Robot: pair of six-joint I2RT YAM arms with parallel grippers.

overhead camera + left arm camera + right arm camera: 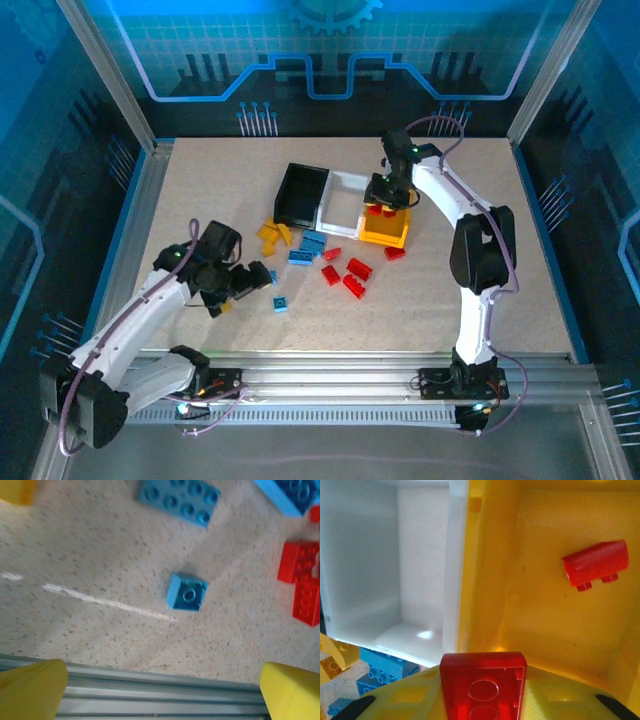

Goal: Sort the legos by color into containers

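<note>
Three joined bins stand mid-table: black point(302, 195), white point(343, 203) and yellow point(386, 232). My right gripper point(388, 200) hangs over the yellow bin, opening to release a red brick point(483, 682) between its yellow fingers point(555, 697). Another red brick point(595, 563) lies inside the yellow bin point(530, 605); the white bin point(395, 570) beside it holds nothing. My left gripper point(252, 286) sits raised and open, fingers point(35, 685) wide apart, short of a small blue brick point(187, 592) point(280, 304). Red point(354, 277), blue point(308, 248) and yellow point(274, 235) bricks lie before the bins.
The metal rail point(165, 695) of the table's near edge runs nearer to me than my left fingers. A larger blue brick point(179, 499) and red bricks point(302, 582) lie beyond the small blue one. One red brick point(394, 252) rests close to the yellow bin's front.
</note>
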